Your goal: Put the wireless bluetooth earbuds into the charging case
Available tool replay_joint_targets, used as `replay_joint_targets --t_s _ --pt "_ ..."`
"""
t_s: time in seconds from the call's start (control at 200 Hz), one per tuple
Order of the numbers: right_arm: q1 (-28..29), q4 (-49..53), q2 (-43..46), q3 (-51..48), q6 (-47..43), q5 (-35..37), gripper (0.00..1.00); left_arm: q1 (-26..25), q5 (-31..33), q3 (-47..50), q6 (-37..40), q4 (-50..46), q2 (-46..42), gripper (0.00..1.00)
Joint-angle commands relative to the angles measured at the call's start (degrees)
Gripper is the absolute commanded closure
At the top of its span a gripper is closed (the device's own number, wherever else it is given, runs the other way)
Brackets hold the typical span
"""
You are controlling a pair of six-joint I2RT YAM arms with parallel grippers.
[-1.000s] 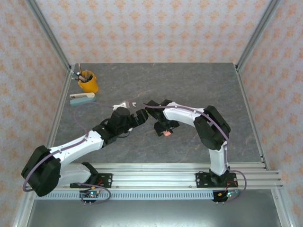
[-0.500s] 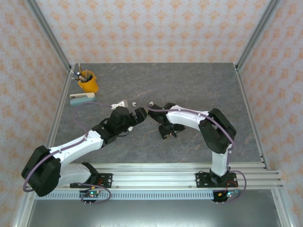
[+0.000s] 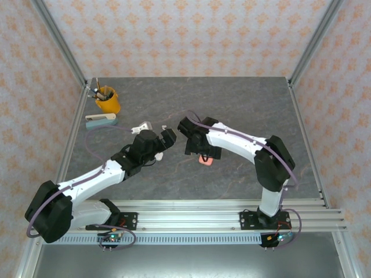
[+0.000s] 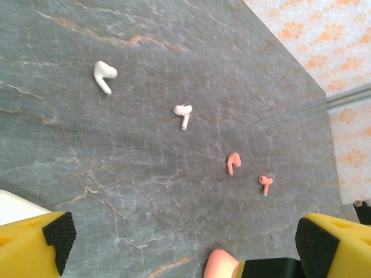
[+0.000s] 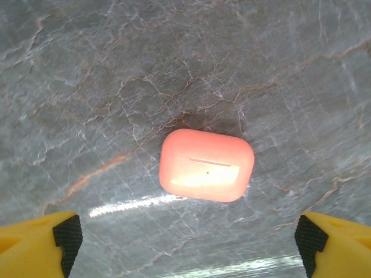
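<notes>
My left wrist camera caught four tiny stemmed buds loose on the table [image 4: 145, 191]: white earbuds [image 4: 105, 74] [image 4: 183, 113] toward eleven o'clock, salmon earbuds [image 4: 233, 162] [image 4: 266, 183] toward four. The right wrist view gave me the closed salmon case [image 5: 206, 165] whole, lying flat. Right gripper [image 5: 186, 243] was spread wide and empty above it. Left gripper [image 4: 185, 255] gaped empty too.

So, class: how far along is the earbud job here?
Done: nothing; both white earbuds and both salmon earbuds lie loose on the table. In hand: the open right gripper hovers over the closed salmon case. Still to do: open it, insert earbuds.
</notes>
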State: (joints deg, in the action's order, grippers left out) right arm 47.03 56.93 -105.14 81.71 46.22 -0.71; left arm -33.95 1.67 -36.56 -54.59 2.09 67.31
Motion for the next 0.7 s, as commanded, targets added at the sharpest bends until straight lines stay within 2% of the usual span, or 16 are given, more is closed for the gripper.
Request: replay_joint_targets --t_s 0.0,0.37,0.696 --pt "-0.7 0.2 -3.1 1.4 7.6 -0.1 0.02 1.1 2.7 -2.7 -0.8 -2.5 -0.4 0.0" --pt "-4.3 -3.3 -4.0 -2.2 6.1 -3.7 0.01 1.7 1.3 -3.0 -0.3 -2.7 0.3 0.0" --pt "-5.3 -8.7 -3.9 -6.8 6.0 -7.2 0.05 1.7 0.7 -3.4 -0.1 -2.4 1.8 0.0"
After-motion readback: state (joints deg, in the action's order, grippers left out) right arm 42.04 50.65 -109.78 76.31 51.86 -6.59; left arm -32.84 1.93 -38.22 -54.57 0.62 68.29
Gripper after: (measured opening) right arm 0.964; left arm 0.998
